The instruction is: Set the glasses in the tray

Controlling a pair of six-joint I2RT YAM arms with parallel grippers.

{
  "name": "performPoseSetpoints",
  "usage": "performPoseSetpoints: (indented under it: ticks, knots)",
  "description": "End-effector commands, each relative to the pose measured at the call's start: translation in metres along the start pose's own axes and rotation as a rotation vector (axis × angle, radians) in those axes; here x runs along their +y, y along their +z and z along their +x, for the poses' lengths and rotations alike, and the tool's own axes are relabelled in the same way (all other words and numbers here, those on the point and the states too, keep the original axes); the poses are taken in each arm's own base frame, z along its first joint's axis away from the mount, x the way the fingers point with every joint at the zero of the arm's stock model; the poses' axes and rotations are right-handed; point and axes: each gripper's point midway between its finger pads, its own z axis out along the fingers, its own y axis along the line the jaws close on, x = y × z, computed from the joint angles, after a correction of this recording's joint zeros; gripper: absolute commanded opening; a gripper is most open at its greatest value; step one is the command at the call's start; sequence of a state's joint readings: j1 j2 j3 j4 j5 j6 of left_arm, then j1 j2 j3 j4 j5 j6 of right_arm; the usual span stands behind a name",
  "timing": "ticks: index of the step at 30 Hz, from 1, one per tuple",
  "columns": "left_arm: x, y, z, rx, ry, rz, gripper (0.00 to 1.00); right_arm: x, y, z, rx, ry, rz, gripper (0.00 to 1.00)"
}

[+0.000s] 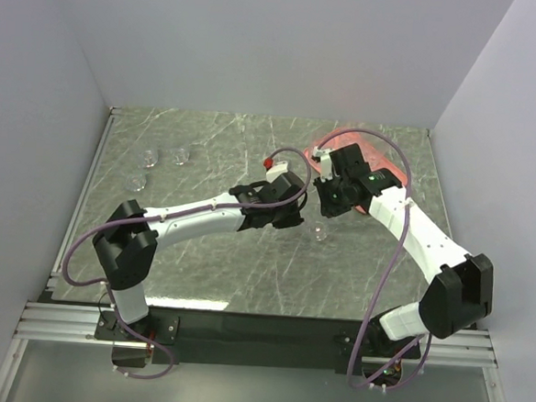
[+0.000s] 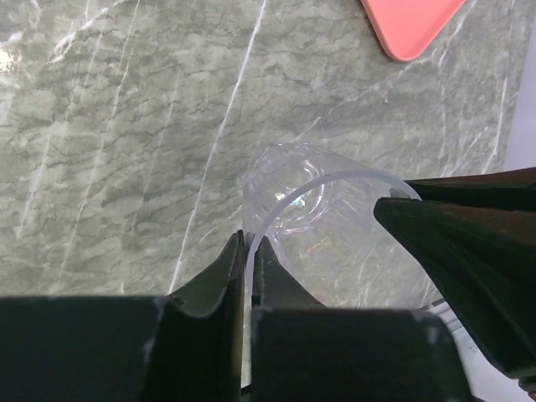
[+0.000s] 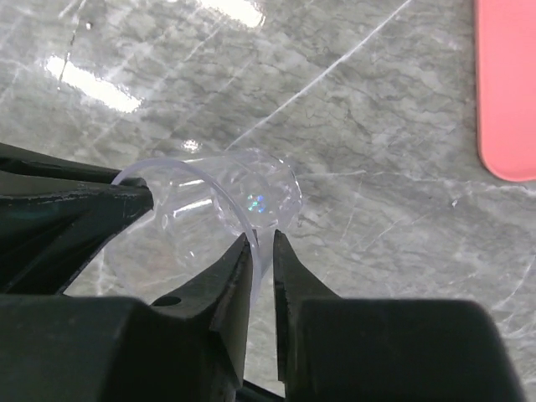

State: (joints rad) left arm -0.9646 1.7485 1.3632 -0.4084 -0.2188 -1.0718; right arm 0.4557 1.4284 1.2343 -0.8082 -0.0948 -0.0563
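One clear glass [image 2: 310, 201] hangs above the table between both grippers. My left gripper [image 2: 249, 241] is shut on one side of its rim. The right gripper's dark fingers [image 2: 452, 243] meet the opposite side. In the right wrist view my right gripper [image 3: 262, 239] is shut on the rim of that glass [image 3: 226, 197], with the left gripper's fingers [image 3: 67, 209] at the far rim. In the top view the left gripper [image 1: 297, 206] and right gripper [image 1: 323, 198] almost touch mid-table. The pink tray [image 1: 379, 151] lies behind the right gripper, mostly hidden; it also shows in both wrist views [image 2: 410, 25] [image 3: 507, 84].
Three more glasses [image 1: 149, 159] [image 1: 180, 155] [image 1: 137, 182] stand at the far left. White walls close in the table on the back and both sides.
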Motion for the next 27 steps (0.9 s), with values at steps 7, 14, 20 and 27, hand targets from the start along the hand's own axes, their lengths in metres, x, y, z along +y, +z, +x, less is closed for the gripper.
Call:
performPoseSetpoints:
  ticks: [7,14,20,27]
  knots:
    - [-0.035,-0.017,-0.016,-0.053,-0.001,0.148,0.29,0.008,-0.004,-0.002,-0.008,-0.059,-0.041,0.0]
    - [-0.042,-0.039,-0.013,-0.074,0.053,0.299,0.67,0.006,-0.015,-0.007,-0.038,-0.08,-0.18,0.0]
    - [-0.037,-0.063,-0.018,-0.118,0.108,0.358,0.79,-0.021,-0.015,-0.017,-0.094,-0.005,-0.209,0.0]
    - [-0.011,-0.079,-0.028,-0.184,0.181,0.349,0.9,-0.079,-0.009,-0.043,-0.196,0.099,-0.105,0.0]
